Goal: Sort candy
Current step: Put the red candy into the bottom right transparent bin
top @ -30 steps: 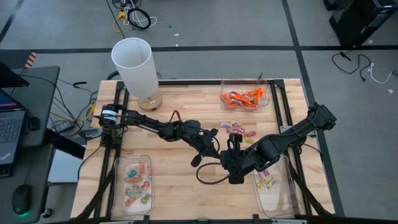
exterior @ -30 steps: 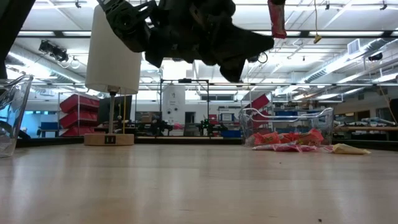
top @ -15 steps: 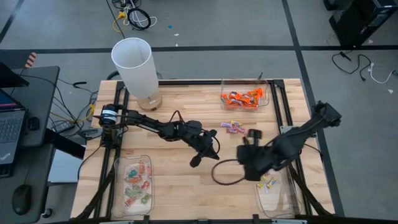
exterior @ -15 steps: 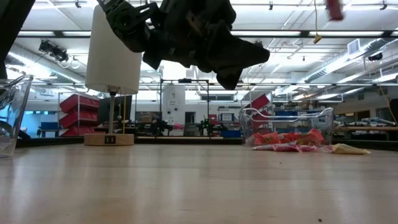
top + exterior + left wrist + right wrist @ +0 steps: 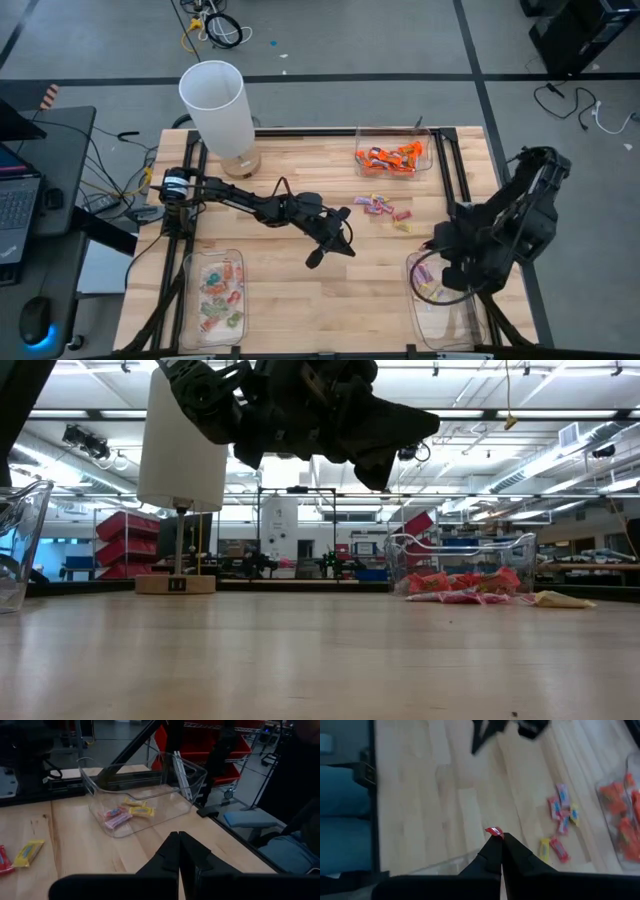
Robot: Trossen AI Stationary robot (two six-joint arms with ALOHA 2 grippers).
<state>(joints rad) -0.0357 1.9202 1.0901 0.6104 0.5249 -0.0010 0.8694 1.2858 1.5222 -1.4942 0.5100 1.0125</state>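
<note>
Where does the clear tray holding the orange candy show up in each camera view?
High view: orange-candy tray at the table's far edge, right of centre.
Low view: right of centre, on the tabletop.
Left wrist view: not in it.
Right wrist view: at the right edge.
Shared landmark: the loose candy beside it.

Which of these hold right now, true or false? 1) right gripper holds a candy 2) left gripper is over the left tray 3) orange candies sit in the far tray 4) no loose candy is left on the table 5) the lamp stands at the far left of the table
1) True: the right gripper is shut on a red candy.
2) False: the left gripper is above bare table, mid-table, clear of the left tray.
3) True: the orange candies lie in the far tray.
4) False: loose candies lie on the wood.
5) True: the lamp is there.
</note>
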